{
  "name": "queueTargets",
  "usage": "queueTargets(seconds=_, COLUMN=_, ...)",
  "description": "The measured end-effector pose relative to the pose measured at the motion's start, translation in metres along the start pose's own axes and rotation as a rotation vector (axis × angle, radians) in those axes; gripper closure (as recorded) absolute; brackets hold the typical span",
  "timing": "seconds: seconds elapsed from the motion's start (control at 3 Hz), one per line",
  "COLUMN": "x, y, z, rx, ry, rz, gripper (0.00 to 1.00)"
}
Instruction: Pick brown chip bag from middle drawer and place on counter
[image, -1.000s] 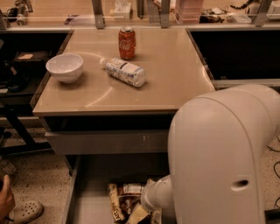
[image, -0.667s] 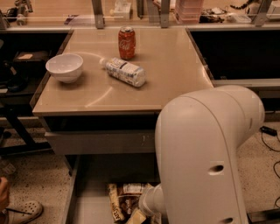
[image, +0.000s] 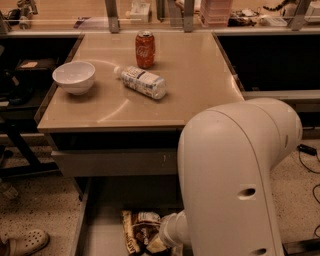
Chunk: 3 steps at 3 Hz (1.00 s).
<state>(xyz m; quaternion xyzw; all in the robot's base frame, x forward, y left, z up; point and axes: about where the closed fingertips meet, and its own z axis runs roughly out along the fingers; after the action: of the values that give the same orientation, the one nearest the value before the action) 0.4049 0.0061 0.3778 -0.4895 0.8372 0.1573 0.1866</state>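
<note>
Down in middle drawer (image: 101, 239), reaches claw (image: 158, 245) to brown chip bag (image: 140, 226), cannot tell if gripping; next must lift onto bench (image: 200, 85)

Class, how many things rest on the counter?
3: white bowl left, red can at back, clear bottle lying mid-counter. The arm hides the near-right corner. The gripper is down in the middle drawer by the brown chip bag.

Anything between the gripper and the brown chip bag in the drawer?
Nothing shows in the camera view: the gripper is low in the middle drawer, right against the brown chip bag, with no gap.
</note>
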Motion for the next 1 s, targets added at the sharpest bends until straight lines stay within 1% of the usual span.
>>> queueTargets(seconds=0.67, x=0.000, y=0.000, z=0.000, rx=0.000, ry=0.000, rz=0.000, gripper=0.87)
queueTargets(seconds=1.0, x=-0.014, y=0.005, z=-0.026, rx=-0.004, ry=-0.037, rz=0.019, gripper=1.00)
